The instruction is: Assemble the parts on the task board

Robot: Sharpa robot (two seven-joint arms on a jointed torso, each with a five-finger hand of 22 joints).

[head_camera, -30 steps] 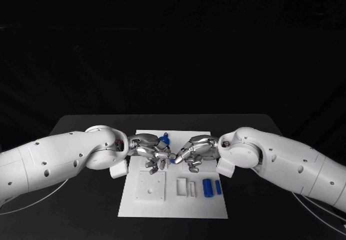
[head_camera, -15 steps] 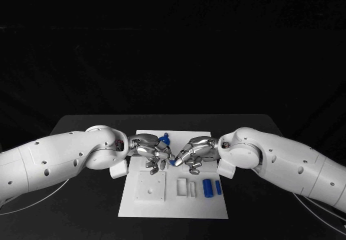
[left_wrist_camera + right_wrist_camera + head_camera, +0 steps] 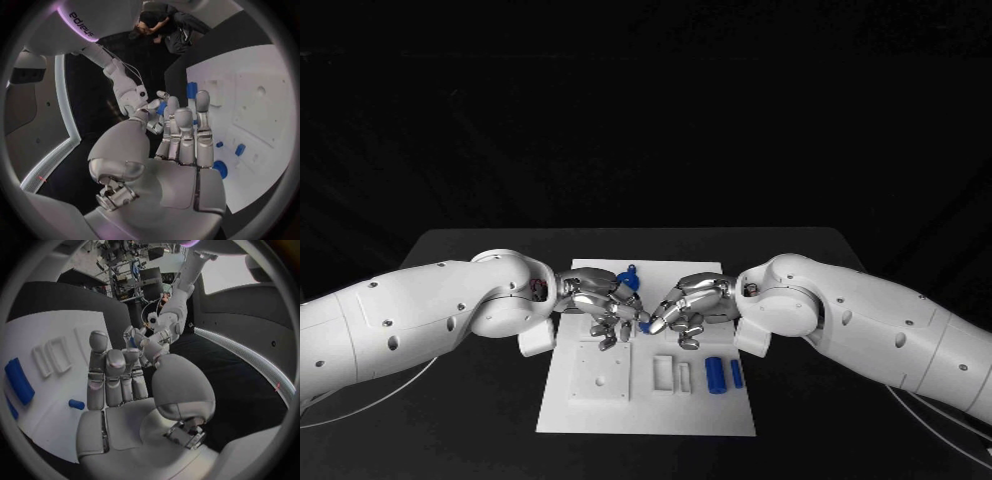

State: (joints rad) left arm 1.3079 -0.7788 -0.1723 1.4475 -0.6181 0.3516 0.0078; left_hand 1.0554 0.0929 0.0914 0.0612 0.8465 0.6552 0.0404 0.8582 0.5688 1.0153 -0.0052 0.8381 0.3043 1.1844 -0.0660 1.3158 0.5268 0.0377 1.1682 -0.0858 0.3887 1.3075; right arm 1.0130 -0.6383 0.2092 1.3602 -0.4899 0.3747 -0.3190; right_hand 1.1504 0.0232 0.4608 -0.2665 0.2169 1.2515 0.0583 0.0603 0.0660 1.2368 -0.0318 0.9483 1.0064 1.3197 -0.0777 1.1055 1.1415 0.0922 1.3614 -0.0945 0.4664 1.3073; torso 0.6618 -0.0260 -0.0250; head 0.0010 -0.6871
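I see a small blue part point(image 3: 645, 312) pinched between the fingertips of both hands, held well above the far half of the board point(image 3: 646, 405) — the white plate lying mid-desk point(image 3: 473, 250). My left hand point(image 3: 599, 303) comes in from its side with fingers curled onto the part; my right hand point(image 3: 681, 308) meets it head-on, its fingers closed on the same piece. From the left wrist I catch blue between the meeting fingertips point(image 3: 164, 107), though how much of the part each hand has I cannot tell. Just behind the hands another blue part point(image 3: 629, 272) stands on the far edge of the board. Nearer me, two blue bars point(image 3: 715, 375) lie side by side on the right half, beside two white raised slots point(image 3: 671, 376) — a square white block point(image 3: 602, 380) sits to their left.
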